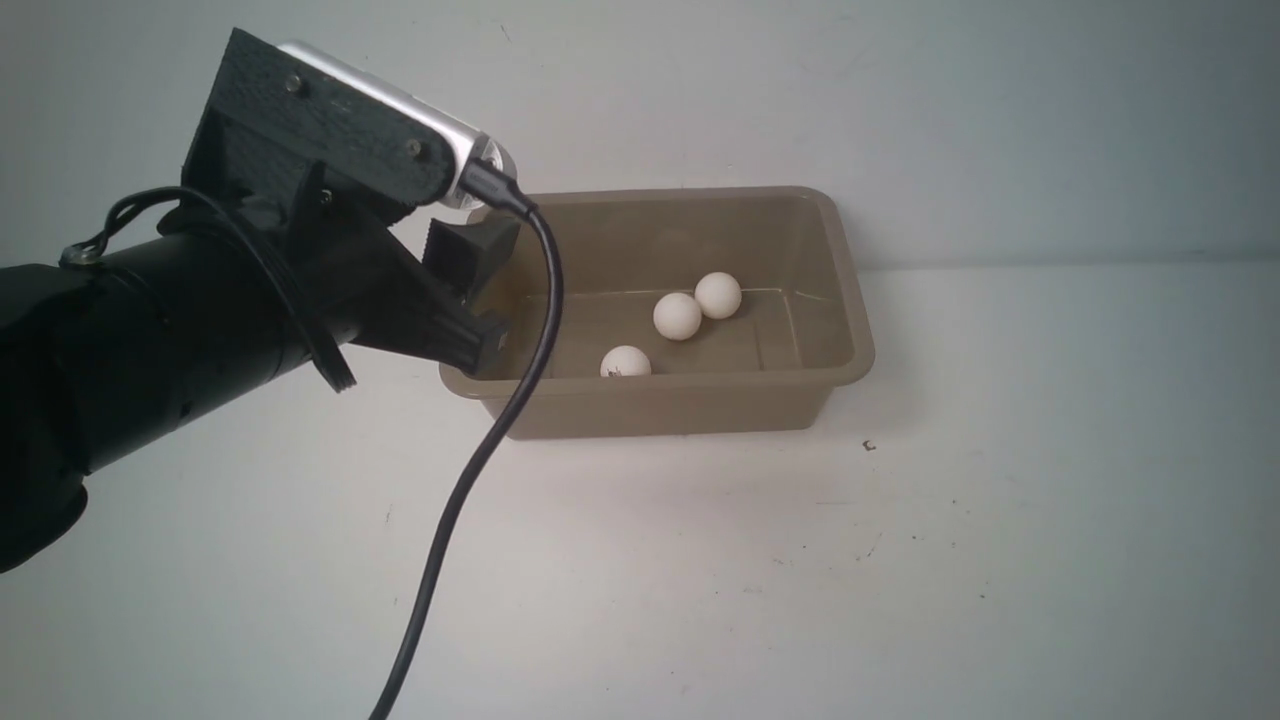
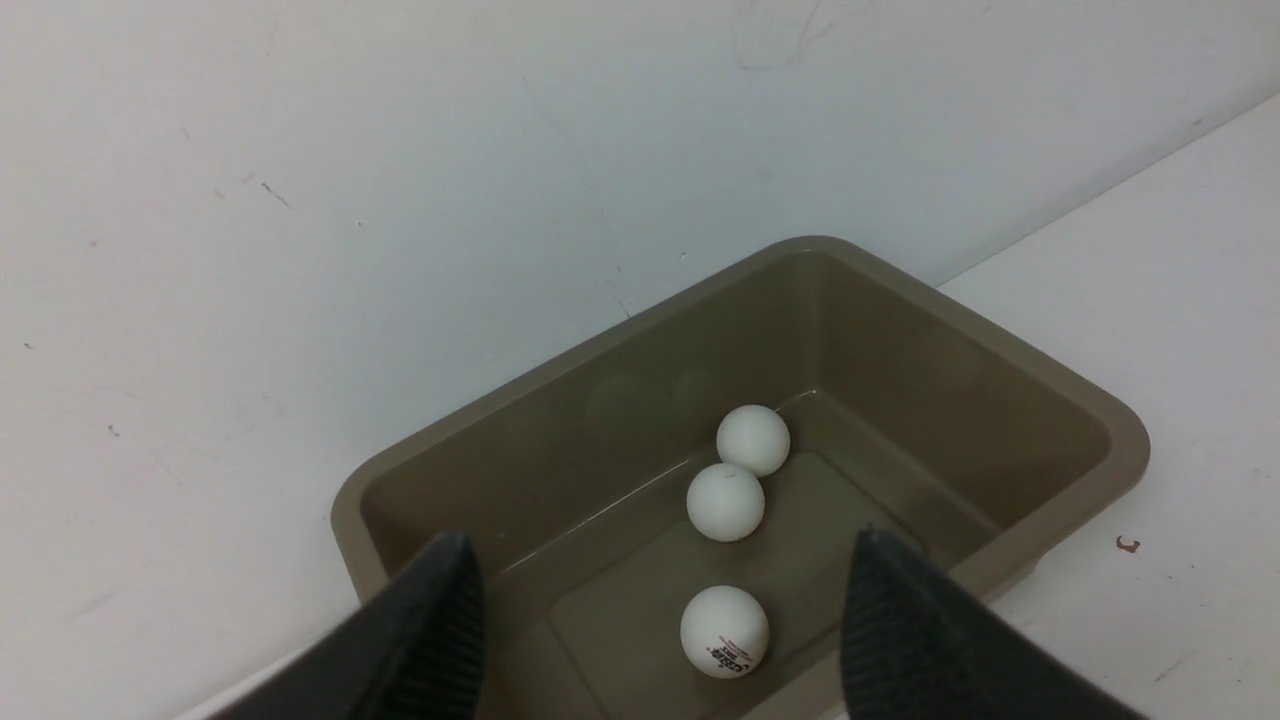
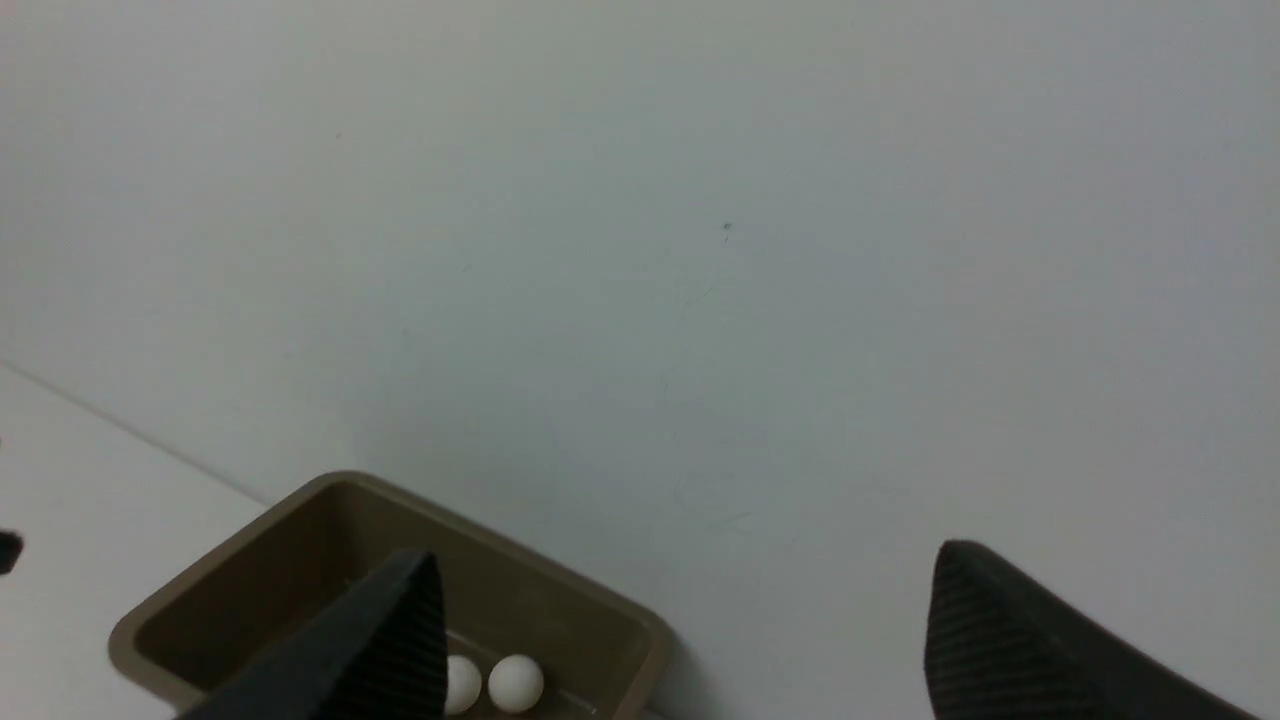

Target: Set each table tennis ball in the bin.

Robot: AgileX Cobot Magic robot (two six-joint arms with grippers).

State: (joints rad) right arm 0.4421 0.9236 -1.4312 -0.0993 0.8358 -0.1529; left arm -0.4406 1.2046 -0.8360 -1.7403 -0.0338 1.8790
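Observation:
Three table tennis balls lie inside the tan-brown bin (image 1: 852, 300). Two of them (image 1: 718, 295) (image 1: 677, 316) touch near the middle of its floor, and the third (image 1: 625, 362) rests by the near wall. My left gripper (image 1: 487, 290) hangs open over the bin's left end with nothing between its fingers. In the left wrist view the printed ball (image 2: 724, 631) sits on the bin floor below the open left gripper (image 2: 665, 545), with the other two (image 2: 725, 502) (image 2: 753, 440) beyond it. My right gripper (image 3: 688, 555) is open and empty, facing the wall, with the bin (image 3: 300, 520) off to one side.
The bin stands against the white back wall on a white table (image 1: 900, 560). A black cable (image 1: 470, 470) hangs from the left wrist camera down across the table in front of the bin. A small dark speck (image 1: 868, 446) lies right of the bin.

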